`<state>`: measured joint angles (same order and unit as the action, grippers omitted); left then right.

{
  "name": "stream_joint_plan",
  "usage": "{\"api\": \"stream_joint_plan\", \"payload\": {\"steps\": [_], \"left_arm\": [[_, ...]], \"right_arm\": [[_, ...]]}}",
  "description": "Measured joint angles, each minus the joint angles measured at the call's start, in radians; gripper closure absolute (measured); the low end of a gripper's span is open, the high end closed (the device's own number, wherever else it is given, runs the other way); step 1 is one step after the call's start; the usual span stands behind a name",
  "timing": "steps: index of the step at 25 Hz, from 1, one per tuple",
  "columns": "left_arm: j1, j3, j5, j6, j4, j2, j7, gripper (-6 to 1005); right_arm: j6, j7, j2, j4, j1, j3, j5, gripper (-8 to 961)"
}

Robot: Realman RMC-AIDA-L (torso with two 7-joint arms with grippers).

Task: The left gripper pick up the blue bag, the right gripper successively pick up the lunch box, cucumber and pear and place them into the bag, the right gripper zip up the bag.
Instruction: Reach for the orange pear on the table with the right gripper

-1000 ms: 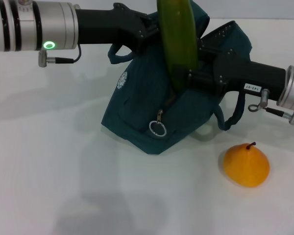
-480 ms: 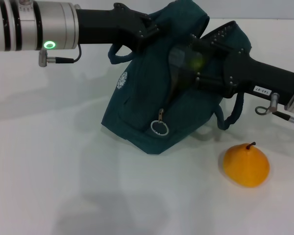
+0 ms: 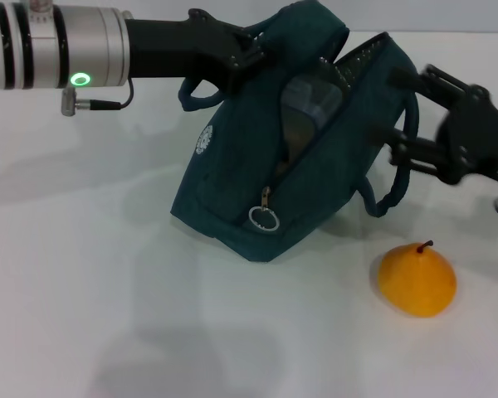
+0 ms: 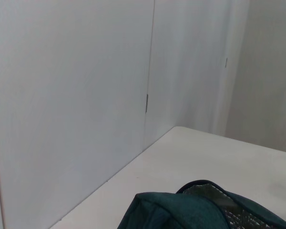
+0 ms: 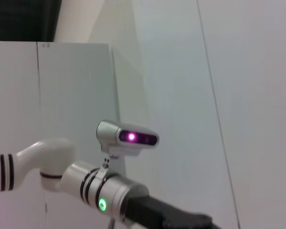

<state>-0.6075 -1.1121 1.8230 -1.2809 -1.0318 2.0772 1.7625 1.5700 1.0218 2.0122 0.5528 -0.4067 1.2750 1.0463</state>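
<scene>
Comparing with a second ago: the cucumber is no longer showing above the blue bag (image 3: pixel 290 166); the right hand (image 3: pixel 415 116), then at the bag's mouth, is now lying off to the bag's right.
Left hand (image 3: pixel 247 51): gripping the bag's top edge, holding the mouth open.
Right hand: sitting just beside the bag's right strap, fingers spread and empty.
Lunch box (image 3: pixel 311 104): showing partly inside the open bag.
Pear (image 3: pixel 417 278): resting on the table (image 3: pixel 83 290), in front of the right hand, near the bag.
Zipper: hanging unfastened.
</scene>
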Motion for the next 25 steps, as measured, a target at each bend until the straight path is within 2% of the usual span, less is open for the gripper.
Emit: {"api": "stream_joint_plan", "payload": {"steps": [4, 8, 15, 19, 25], "left_arm": [[-0.001, 0.0, 0.001, 0.0, 0.001, -0.001, 0.0, 951], [-0.003, 0.0, 0.002, 0.0, 0.001, 0.0, 0.001, 951], [-0.006, -0.003, 0.002, 0.0, 0.002, 0.004, 0.0, 951], [-0.006, -0.008, 0.002, 0.0, 0.004, 0.005, 0.0, 951], [-0.011, -0.009, 0.002, 0.0, 0.015, 0.006, 0.0, 951]], "right_arm": [[0.023, -0.025, -0.011, -0.014, 0.091, 0.001, 0.014, 110], [0.061, -0.121, -0.009, -0.081, 0.145, 0.0, 0.031, 134], [0.181, -0.426, -0.003, -0.393, 0.137, -0.002, -0.062, 184], [0.192, -0.484, 0.0, -0.474, 0.136, -0.002, -0.073, 213], [0.186, -0.499, 0.001, -0.512, 0.135, -0.001, -0.079, 221]]}}
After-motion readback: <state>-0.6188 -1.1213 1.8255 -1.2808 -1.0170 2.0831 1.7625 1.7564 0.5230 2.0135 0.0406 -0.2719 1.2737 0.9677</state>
